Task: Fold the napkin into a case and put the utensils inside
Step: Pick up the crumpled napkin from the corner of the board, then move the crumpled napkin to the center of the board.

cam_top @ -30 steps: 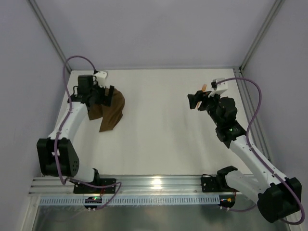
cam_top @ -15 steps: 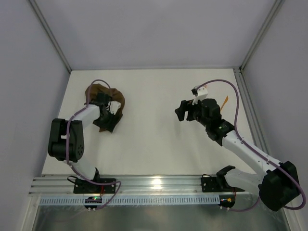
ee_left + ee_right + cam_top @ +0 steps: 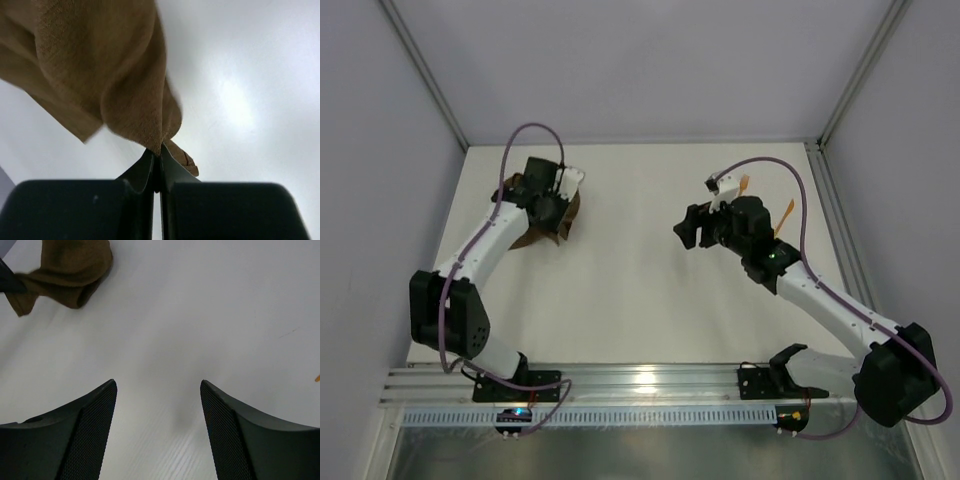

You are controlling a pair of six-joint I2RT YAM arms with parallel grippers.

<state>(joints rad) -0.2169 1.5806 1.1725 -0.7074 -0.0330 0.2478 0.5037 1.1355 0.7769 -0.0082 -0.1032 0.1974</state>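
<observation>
The dark brown napkin [image 3: 527, 238] lies bunched at the table's far left, partly hidden under my left arm. My left gripper [image 3: 556, 222] is shut on a pinched fold of the napkin [image 3: 100, 60], with the cloth hanging from the closed tips of the left gripper [image 3: 156, 152]. My right gripper [image 3: 692, 228] hovers open over bare table right of centre, with nothing between the mesh-faced fingers [image 3: 97, 405] of the right gripper [image 3: 158, 387]. The napkin [image 3: 70, 270] shows far ahead of it. One thin orange utensil lies behind the right arm, the other one [image 3: 744, 184] beside its wrist.
The white table [image 3: 640, 290] is walled by grey panels on the left, back and right. A metal rail [image 3: 640, 385] with both arm bases runs along the near edge. Purple cables [image 3: 525, 135] loop above each arm.
My left gripper went from open to shut on the napkin and moved slightly to the right. The right arm swung left, its jaws narrowing slightly.
</observation>
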